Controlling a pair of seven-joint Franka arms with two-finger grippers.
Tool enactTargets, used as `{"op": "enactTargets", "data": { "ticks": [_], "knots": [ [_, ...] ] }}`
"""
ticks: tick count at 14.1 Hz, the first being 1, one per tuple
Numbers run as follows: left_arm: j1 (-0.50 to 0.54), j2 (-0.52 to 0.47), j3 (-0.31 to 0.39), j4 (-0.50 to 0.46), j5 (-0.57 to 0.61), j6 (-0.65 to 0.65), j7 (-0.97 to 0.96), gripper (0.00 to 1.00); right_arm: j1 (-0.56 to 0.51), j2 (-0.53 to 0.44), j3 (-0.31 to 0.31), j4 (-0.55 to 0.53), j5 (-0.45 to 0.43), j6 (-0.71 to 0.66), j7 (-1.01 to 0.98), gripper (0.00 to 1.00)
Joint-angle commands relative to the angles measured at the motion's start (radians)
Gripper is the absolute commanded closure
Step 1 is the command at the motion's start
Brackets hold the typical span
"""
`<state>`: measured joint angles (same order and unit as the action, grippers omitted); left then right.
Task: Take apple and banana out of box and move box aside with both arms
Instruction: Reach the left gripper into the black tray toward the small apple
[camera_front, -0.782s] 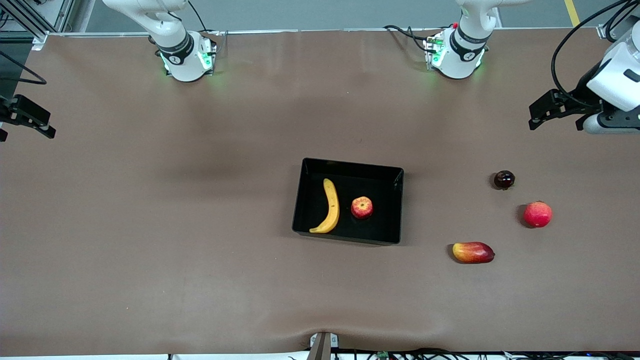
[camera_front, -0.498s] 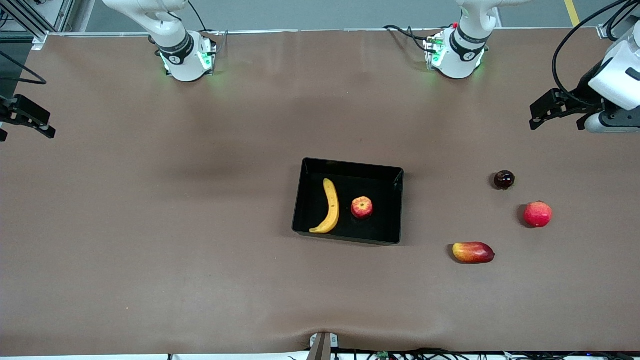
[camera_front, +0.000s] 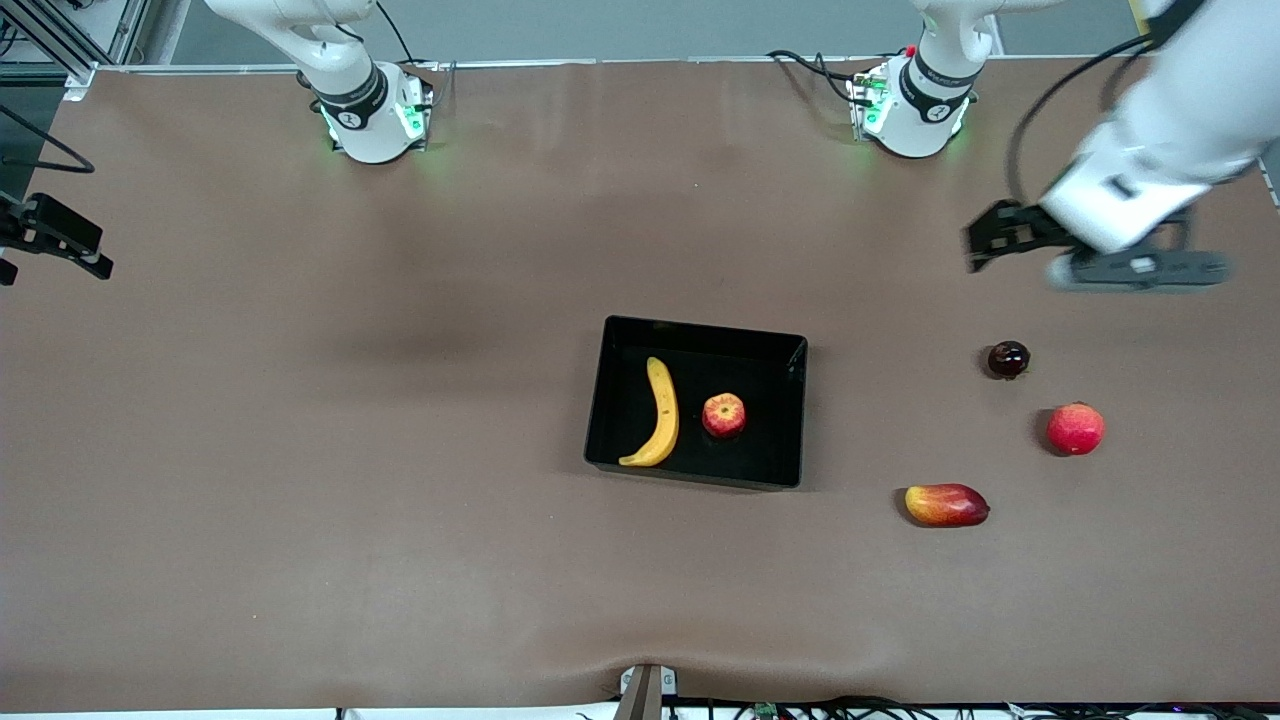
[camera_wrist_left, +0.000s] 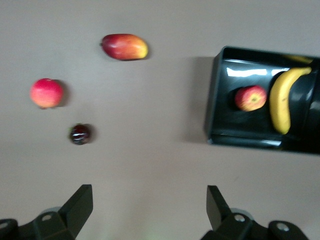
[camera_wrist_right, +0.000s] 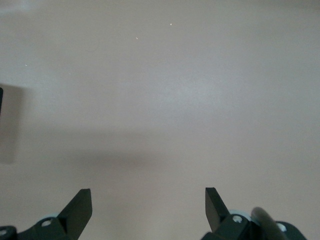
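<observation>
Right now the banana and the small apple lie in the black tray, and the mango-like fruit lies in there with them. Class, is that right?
Not quite. The banana and the small apple do lie in the black tray, but the mango-like fruit lies on the table outside it, toward the left arm's end. The front view shows this.

I see the left gripper (camera_front: 985, 245) up in the air at its own end, jaws wide, holding nothing. My right gripper (camera_front: 60, 245) waits at its end, jaws wide, empty.
</observation>
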<state>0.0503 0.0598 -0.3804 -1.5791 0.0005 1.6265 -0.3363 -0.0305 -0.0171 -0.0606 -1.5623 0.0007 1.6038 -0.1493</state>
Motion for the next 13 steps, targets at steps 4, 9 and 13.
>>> {"op": "enactTargets", "data": {
  "ticks": [4,9,13],
  "knots": [
    [-0.116,0.202,-0.074,-0.032,0.097,0.257,-0.291,0.0,-0.031,0.046,0.013,0.007,0.004,-0.007,0.005,0.0],
    [-0.22,0.464,-0.068,0.042,0.239,0.435,-0.527,0.0,-0.052,0.069,0.013,0.005,0.004,-0.012,0.004,0.0],
    [-0.297,0.648,-0.055,0.149,0.329,0.447,-0.622,0.0,-0.055,0.075,0.013,0.005,0.002,-0.005,0.01,0.0]
  ]
}}
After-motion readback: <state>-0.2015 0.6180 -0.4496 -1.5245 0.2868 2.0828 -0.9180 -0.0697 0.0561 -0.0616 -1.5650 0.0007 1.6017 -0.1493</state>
